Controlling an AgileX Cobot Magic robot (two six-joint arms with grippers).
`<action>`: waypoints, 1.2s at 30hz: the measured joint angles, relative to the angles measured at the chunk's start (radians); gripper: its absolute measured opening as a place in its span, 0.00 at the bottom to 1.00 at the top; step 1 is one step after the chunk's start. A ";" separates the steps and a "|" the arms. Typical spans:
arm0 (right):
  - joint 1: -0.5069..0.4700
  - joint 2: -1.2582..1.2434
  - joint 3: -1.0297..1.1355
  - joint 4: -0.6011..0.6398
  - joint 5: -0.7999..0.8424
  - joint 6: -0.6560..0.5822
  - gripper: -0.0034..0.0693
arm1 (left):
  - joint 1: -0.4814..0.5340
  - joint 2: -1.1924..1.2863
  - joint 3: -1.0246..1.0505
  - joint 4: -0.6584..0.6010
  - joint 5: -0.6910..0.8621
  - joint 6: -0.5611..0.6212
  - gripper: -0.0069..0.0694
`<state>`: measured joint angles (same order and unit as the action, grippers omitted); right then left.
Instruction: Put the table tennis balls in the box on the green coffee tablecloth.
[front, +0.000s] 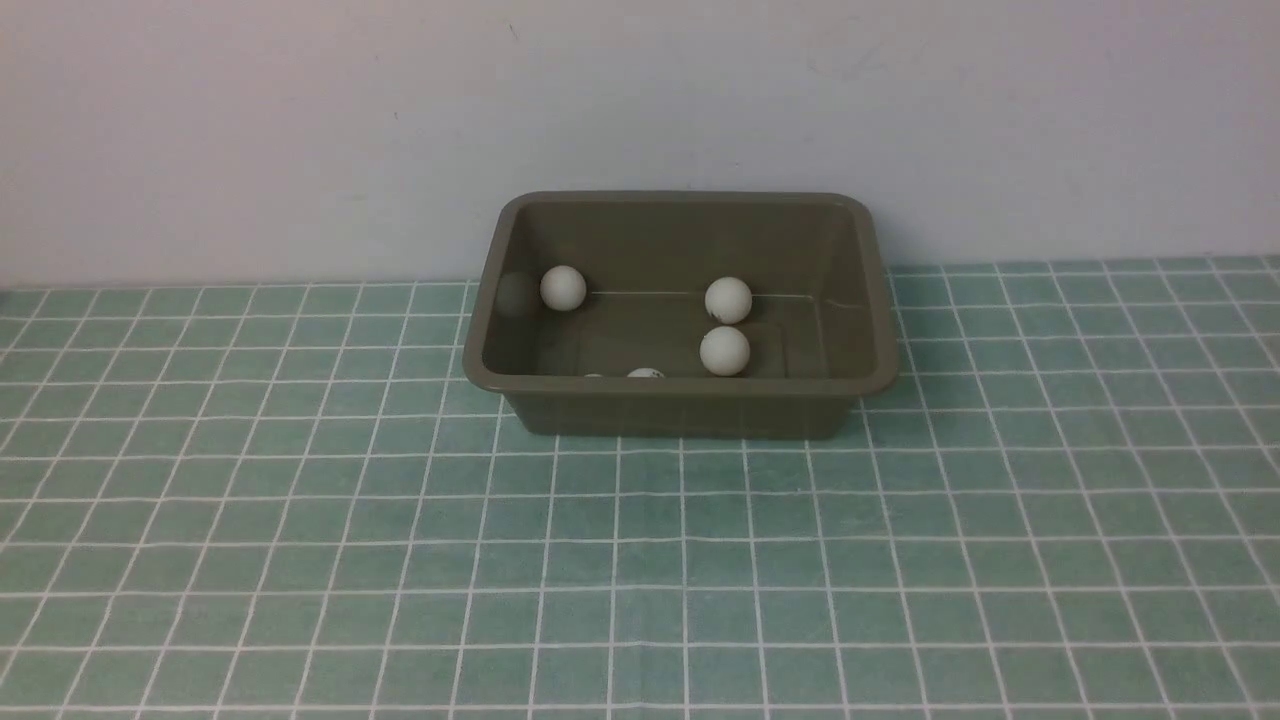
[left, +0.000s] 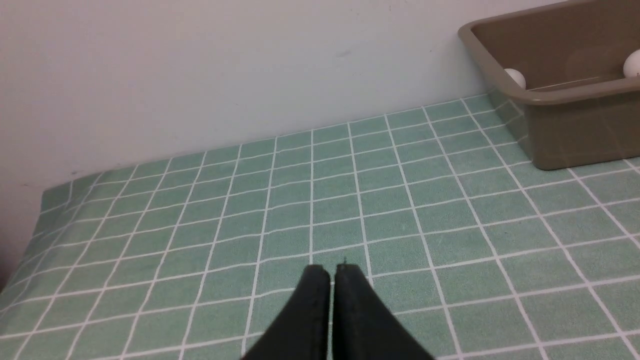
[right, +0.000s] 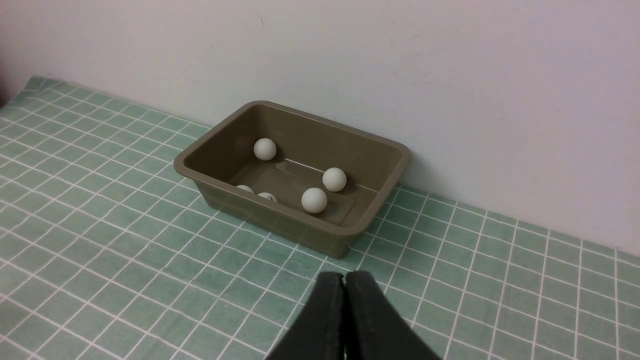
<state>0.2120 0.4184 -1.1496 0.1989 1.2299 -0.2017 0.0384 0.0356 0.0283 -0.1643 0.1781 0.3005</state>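
Plain white wall behind pale green checked tablecloth (front: 300, 560). Five white table tennis balls (right: 314, 200) visible inside olive-brown plastic box (front: 680, 392); none on cloth. Left gripper (left: 332, 272) and right gripper (right: 344, 280) closed, empty. Probably done: stay retracted, check for a hidden sixth.

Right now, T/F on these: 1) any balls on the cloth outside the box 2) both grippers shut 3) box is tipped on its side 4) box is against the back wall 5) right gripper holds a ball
1) Balls lie on the cloth outside the box: false. None show on the green coffee tablecloth; five table tennis balls are visible in the box.
2) Both grippers are shut: true. The left gripper and the right gripper both have jaws together.
3) The box is tipped on its side: false. It sits upright, open side up.
4) The box is by the back wall: true.
5) The right gripper holds a ball: false. It is empty.
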 joint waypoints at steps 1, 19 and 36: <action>0.000 0.000 0.000 0.000 0.000 0.000 0.02 | 0.000 0.000 0.000 0.000 0.000 0.000 0.09; 0.000 0.000 0.000 0.000 0.000 0.000 0.02 | 0.000 0.000 0.000 0.000 0.000 0.000 0.09; -0.067 -0.001 0.293 -0.035 -0.470 -0.071 0.02 | 0.000 0.000 0.000 0.000 0.000 0.000 0.09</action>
<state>0.1450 0.4174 -0.8570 0.1640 0.7602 -0.2728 0.0384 0.0356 0.0283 -0.1643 0.1781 0.3005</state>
